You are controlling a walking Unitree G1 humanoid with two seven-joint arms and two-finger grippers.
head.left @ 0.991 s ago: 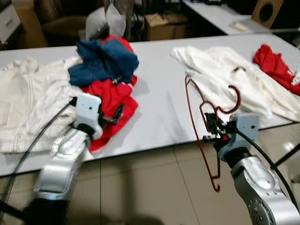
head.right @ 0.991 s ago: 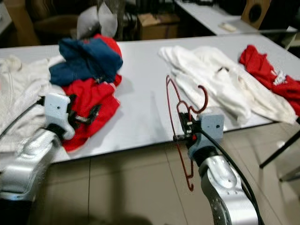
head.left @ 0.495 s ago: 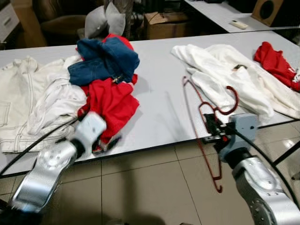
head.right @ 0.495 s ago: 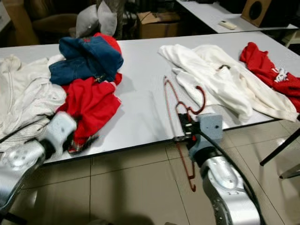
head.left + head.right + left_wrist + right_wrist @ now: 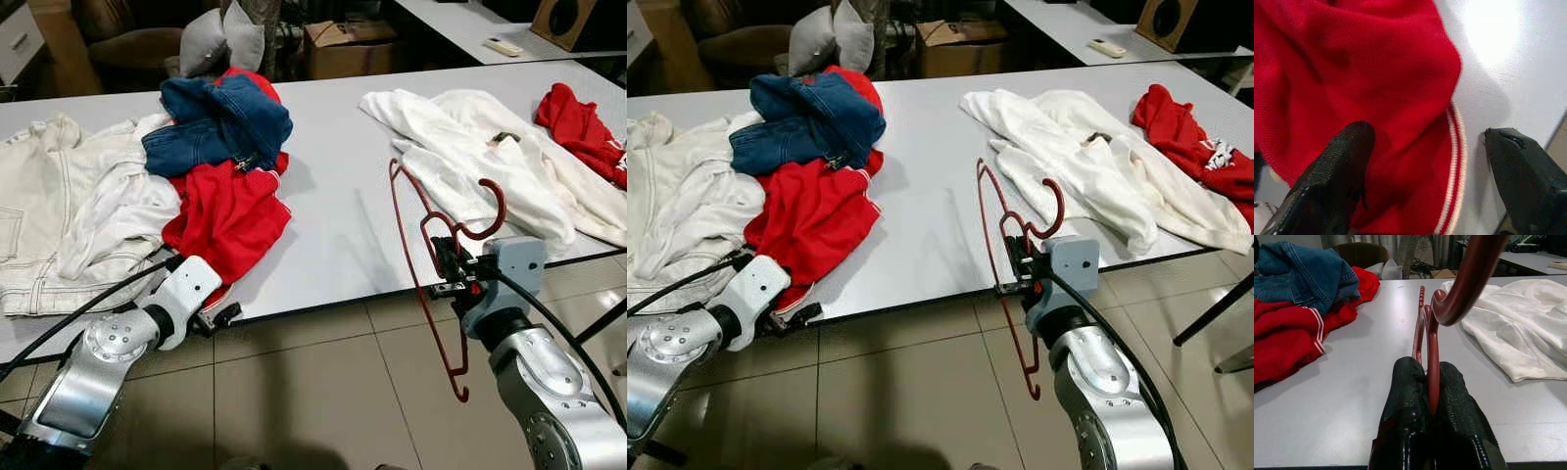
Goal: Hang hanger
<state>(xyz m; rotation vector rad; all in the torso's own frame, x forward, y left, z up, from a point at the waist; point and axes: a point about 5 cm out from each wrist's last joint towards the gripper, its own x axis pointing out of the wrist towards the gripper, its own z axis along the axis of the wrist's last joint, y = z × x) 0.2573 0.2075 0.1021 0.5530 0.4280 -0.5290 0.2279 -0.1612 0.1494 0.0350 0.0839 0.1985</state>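
Grey table [image 5: 333, 206] over tiled floor, clothes strewn across it. Right gripper [image 5: 453, 277], lower right of frame at the table's front edge, fingers clamped together on the red hanger [image 5: 428, 264], held upright, hook at top pointing right. Left gripper [image 5: 217, 317], lower left, fingers spread apart at the hem of the red shirt [image 5: 227, 211]; jeans [image 5: 217, 122] piled behind. No rail seen. Judgement: keep the pinch near the hanger's neck, hook free and level, and carry it clear of the white garment [image 5: 470, 157].
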